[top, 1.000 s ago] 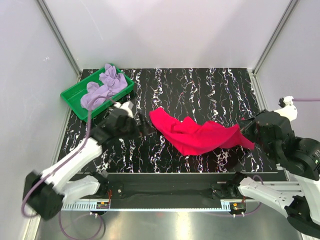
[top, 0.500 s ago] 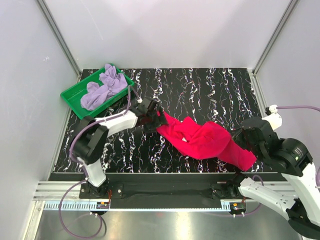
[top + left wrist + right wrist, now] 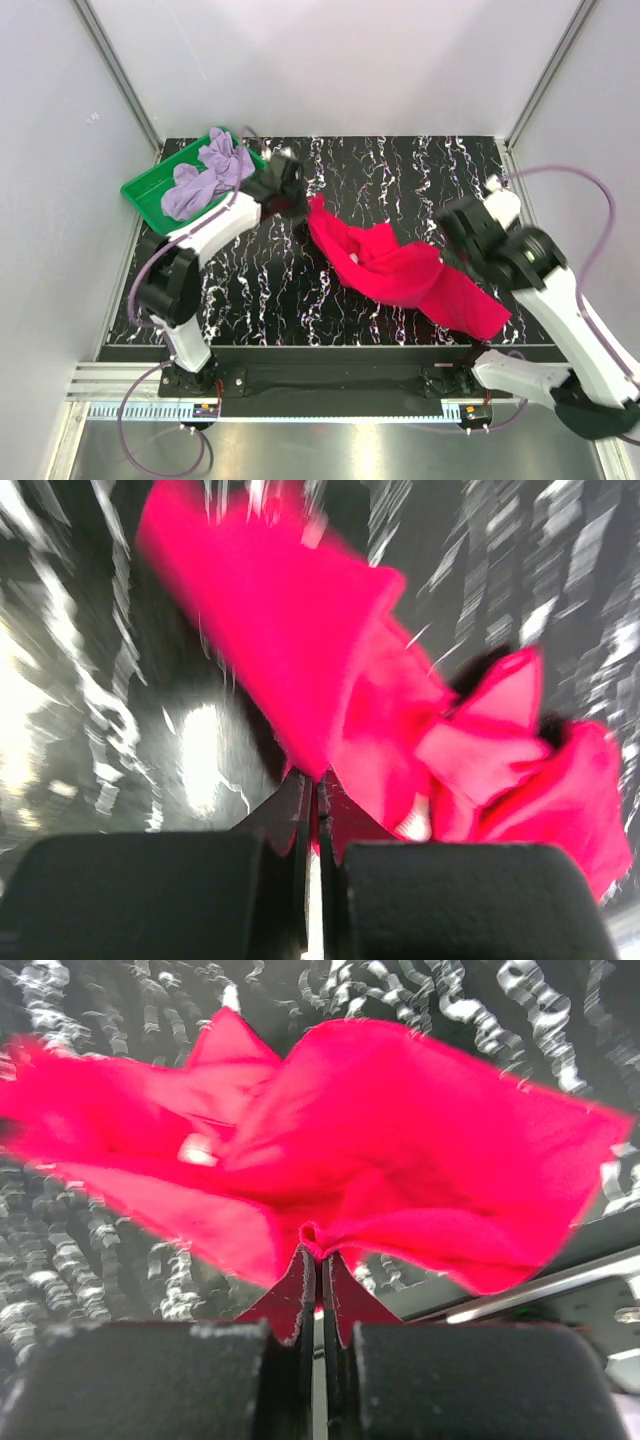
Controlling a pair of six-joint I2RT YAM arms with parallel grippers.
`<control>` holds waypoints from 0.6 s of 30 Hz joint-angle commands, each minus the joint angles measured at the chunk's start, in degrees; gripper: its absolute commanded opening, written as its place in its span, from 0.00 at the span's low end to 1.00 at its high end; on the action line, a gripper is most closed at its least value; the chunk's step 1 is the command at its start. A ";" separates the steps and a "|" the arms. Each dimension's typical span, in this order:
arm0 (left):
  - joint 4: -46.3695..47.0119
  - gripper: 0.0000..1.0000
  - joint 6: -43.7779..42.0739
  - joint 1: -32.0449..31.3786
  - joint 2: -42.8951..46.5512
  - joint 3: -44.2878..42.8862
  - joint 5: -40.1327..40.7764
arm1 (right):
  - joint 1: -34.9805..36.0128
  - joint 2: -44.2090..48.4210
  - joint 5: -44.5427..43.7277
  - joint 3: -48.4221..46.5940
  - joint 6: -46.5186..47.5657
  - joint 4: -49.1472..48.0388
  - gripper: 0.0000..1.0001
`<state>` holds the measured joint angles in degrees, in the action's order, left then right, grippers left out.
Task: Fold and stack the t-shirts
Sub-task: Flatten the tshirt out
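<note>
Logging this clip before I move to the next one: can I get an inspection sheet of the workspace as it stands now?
Surface: black table with white marbling; no spills or marks seen.
Job's things: crimson t-shirt bunched and unfolded, spanning between the two grippers; lavender t-shirt crumpled in the green tray at the far left.
Clutter: nothing seen.
Grippers: left gripper shut on one edge of the crimson t-shirt; right gripper shut on the opposite edge.
Cables: purple cables loop off both arms, clear of the cloth.
Surroundings: plain white walls with metal corner posts; metal rail along the near edge.
</note>
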<state>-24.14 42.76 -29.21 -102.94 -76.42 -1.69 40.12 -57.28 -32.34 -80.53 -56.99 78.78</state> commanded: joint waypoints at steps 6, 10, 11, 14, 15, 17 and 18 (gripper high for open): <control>-4.60 0.00 -16.04 6.00 15.83 -21.56 11.54 | -17.60 -19.42 12.81 -17.34 22.53 -7.85 0.00; -2.23 0.00 -15.61 11.10 14.27 -28.94 4.17 | -24.82 -28.48 17.13 -34.28 27.27 -3.83 0.00; -1.79 0.00 -15.43 12.24 13.56 -31.48 2.85 | -25.70 -29.81 17.74 -37.56 27.72 -2.68 0.00; 1.02 0.00 -12.98 14.35 10.40 -35.70 -2.51 | -27.55 -34.73 16.61 -51.09 30.09 2.94 0.00; 1.63 0.00 -12.27 14.88 9.43 -36.94 -5.31 | -28.07 -35.96 16.43 -57.91 30.71 4.52 0.00; 2.25 0.00 -10.95 15.76 7.15 -40.19 -6.48 | -29.65 -38.61 18.00 -63.50 31.50 7.96 0.00; 2.52 0.00 -10.77 15.94 6.53 -43.17 -7.61 | -30.09 -38.79 18.88 -65.52 31.94 8.23 0.00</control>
<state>-25.41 30.39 -14.00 -93.58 -113.65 -2.76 11.53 -95.48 -15.64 -138.17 -29.23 76.36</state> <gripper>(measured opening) 0.020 0.019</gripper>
